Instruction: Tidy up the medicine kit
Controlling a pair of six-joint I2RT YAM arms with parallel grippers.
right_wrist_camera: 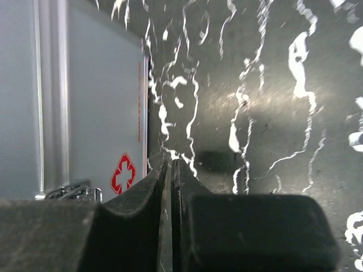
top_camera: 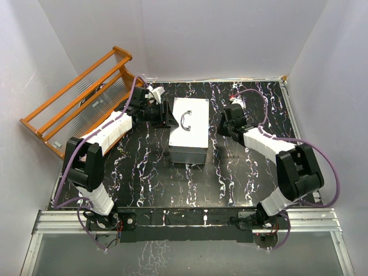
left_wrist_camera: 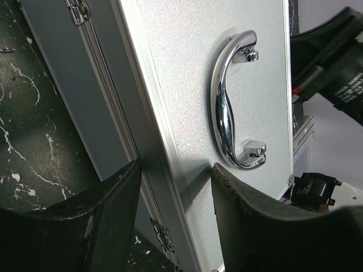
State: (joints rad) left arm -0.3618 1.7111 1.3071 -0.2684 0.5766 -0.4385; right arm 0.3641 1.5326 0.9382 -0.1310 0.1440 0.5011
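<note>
The medicine kit (top_camera: 192,133) is a grey metal box standing shut at the middle of the black marbled table. Its curved chrome handle (left_wrist_camera: 227,102) lies flat on the lid. My left gripper (top_camera: 167,118) is at the kit's left edge. In the left wrist view that gripper (left_wrist_camera: 177,167) is open and straddles the lid's long edge, one finger (left_wrist_camera: 85,221) beside the side wall, the other (left_wrist_camera: 266,221) over the lid. My right gripper (right_wrist_camera: 171,161) is shut with nothing in it, low over the table just right of the kit's wall (right_wrist_camera: 102,113), which bears a red cross.
An orange wooden rack (top_camera: 80,98) with clear slats leans at the back left, off the table's corner. A small red and white item (top_camera: 237,99) at the back is part of the right arm. White walls close in on three sides.
</note>
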